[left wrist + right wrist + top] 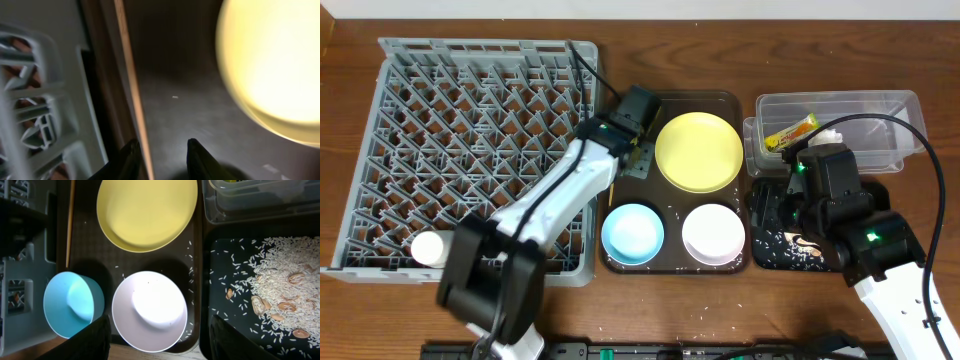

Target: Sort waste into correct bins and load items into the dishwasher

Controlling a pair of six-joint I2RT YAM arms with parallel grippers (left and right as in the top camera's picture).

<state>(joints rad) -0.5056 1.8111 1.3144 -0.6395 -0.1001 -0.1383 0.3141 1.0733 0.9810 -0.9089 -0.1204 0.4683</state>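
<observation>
Far left, rack: grey lattice, pegs upright, a white cylinder lying at its near corner.

Next, left gripper, low over the left edge of the brown tray, fingers spread, pinching nothing. Between them, close to the left finger: a chopstick, lying flat along the tray wall, just beside the rack. Probably light, stiff, thin and smooth. Likely to roll or pivot if nipped near an end, so best taken near the middle, square across, with pads right down at the tray floor. Little room on the wall side for a finger.

Further right, on the same tray: plate, blue bowl, white bowl, all apart, a few rice grains scattered around them. Probably rigid and slick, with the rim the only place to grip.

Then right gripper, fingers wide apart, empty, hovering clear of everything.

Right again, black tray, holding rice and brownish scraps. Beyond it, tub with the wrapper inside.
</observation>
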